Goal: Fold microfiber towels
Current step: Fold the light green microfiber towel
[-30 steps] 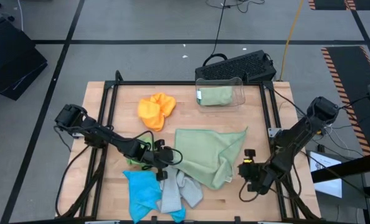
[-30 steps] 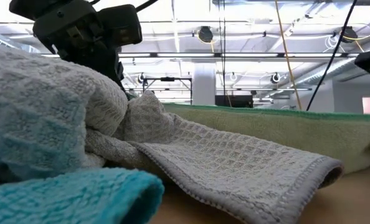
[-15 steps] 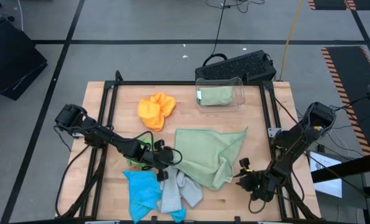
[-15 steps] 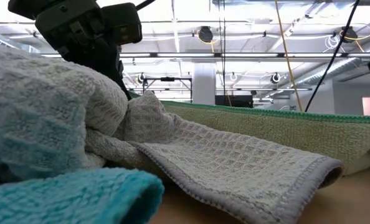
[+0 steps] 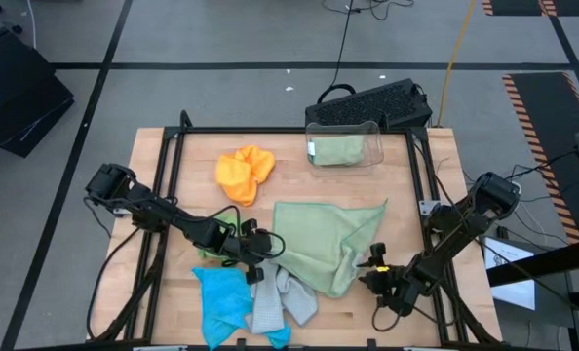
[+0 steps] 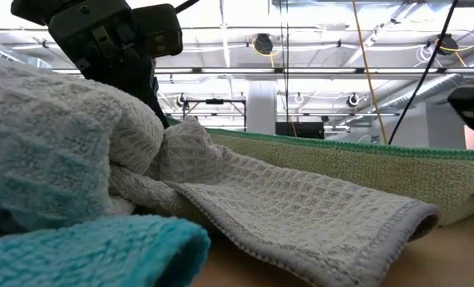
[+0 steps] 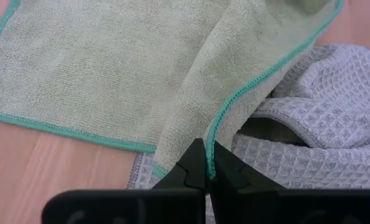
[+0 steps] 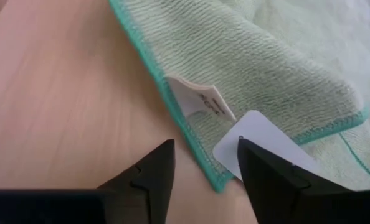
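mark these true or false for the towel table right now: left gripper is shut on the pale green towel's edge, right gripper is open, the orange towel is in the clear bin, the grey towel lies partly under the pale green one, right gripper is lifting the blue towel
1. The left gripper is shut on the pale green towel at its edge. True.
2. The right gripper is open. True: its fingers stand apart beside the towel's white tag.
3. The orange towel is in the clear bin. False: it lies on the table; the bin holds a folded green towel.
4. The grey towel lies partly under the pale green one. True.
5. The right gripper is lifting the blue towel. False: it holds nothing, and the blue towel lies on the table near the left gripper.
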